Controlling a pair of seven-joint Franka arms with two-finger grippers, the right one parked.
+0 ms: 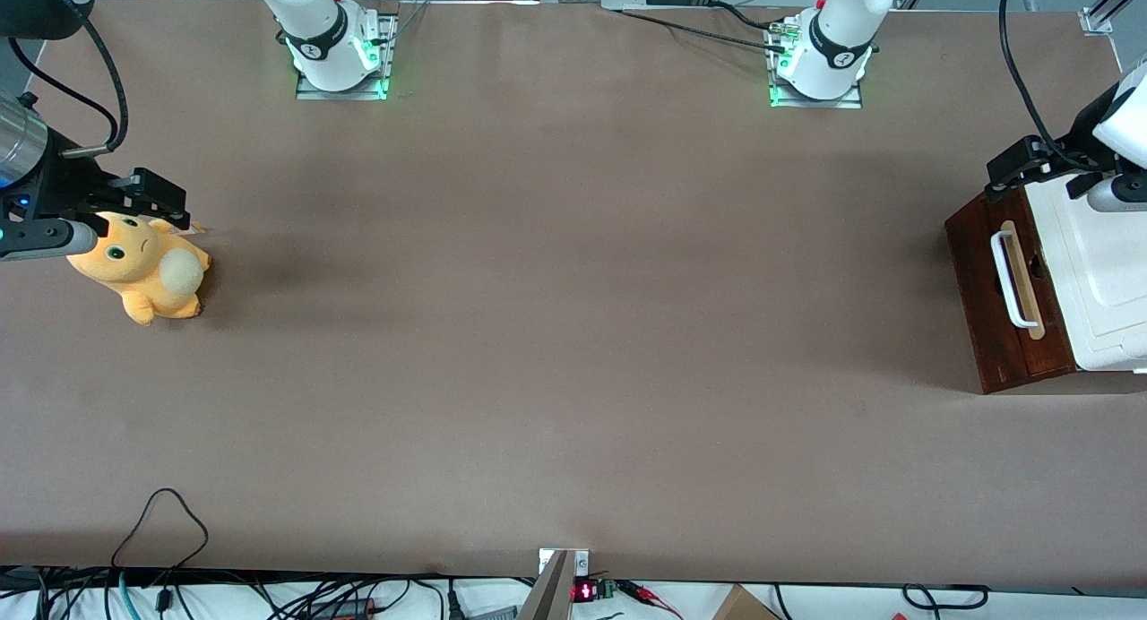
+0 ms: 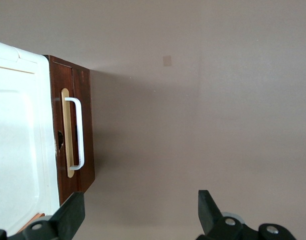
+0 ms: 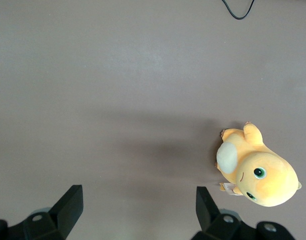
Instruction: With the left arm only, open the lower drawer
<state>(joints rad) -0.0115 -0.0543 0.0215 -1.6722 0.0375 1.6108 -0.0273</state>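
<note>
The left arm's gripper (image 2: 138,212) hangs with its fingers spread wide and empty, above the cabinet's (image 1: 1098,271) upper corner at the working arm's end of the worktop (image 1: 556,333); the lower drawer (image 1: 1008,297) looks closed; its wood is likely stiff and fairly heavy, so the white bar handle (image 2: 78,133), standing proud and rigid, is the place to hook.

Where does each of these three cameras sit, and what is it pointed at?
Front view: high above the table's edge, looking down on both arms and the cabinet.
Left wrist view: on the working arm, facing down at the lower drawer; its open gripper shows.
Right wrist view: on the parked arm, over the plush toy.
Front and left wrist views share the drawer's white handle.
</note>
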